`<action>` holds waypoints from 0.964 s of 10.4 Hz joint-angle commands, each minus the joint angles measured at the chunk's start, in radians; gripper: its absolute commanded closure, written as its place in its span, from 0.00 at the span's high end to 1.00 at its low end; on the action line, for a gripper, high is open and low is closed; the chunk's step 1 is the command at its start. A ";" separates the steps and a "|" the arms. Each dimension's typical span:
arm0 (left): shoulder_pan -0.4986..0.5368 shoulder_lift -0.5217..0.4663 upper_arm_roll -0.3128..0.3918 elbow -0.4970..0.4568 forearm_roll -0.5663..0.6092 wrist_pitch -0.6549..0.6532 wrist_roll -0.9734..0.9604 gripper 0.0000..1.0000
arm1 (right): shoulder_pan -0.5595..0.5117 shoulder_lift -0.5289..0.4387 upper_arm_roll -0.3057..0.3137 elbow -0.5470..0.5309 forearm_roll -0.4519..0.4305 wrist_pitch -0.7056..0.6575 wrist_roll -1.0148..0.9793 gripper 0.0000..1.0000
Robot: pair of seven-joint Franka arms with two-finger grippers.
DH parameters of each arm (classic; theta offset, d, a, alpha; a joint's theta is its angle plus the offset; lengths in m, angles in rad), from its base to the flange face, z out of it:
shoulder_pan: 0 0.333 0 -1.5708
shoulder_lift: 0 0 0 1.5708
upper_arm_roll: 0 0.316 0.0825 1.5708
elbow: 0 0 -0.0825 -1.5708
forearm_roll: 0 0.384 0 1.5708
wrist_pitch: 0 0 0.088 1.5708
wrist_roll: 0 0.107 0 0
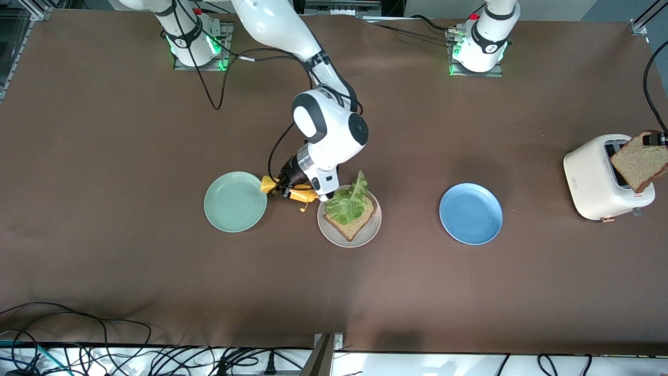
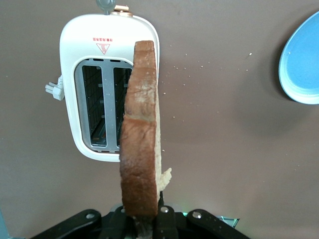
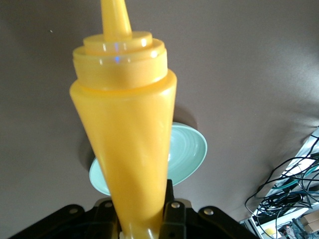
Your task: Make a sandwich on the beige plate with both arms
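Observation:
The beige plate [image 1: 371,232] lies mid-table with one bread slice [image 1: 359,223] on it and a ruffled lettuce leaf [image 1: 349,201] on top. My right gripper [image 1: 288,189] is beside that plate, toward the right arm's end, shut on a yellow squeeze bottle [image 1: 302,196] [image 3: 124,124]. My left gripper [image 1: 655,139] is over the toaster [image 1: 595,180], shut on the edge of a second bread slice [image 1: 639,163] [image 2: 140,129]. That slice hangs clear above the toaster's slots [image 2: 102,107].
A mint-green plate [image 1: 235,201] [image 3: 187,152] lies just past the bottle, toward the right arm's end. A blue plate [image 1: 470,213] [image 2: 301,64] lies between the beige plate and the toaster. Cables run along the table edge nearest the front camera.

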 commanded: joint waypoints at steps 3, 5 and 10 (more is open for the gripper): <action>-0.001 -0.012 -0.004 -0.008 -0.026 -0.025 -0.015 0.00 | 0.046 0.055 -0.070 0.044 -0.012 -0.022 0.026 0.00; 0.001 -0.012 -0.018 -0.008 -0.056 -0.032 -0.032 0.00 | 0.048 0.058 -0.071 0.043 -0.012 -0.019 0.029 0.00; -0.005 -0.013 -0.079 -0.005 -0.075 -0.044 -0.128 0.00 | 0.049 0.072 -0.067 0.033 -0.017 -0.019 0.055 0.00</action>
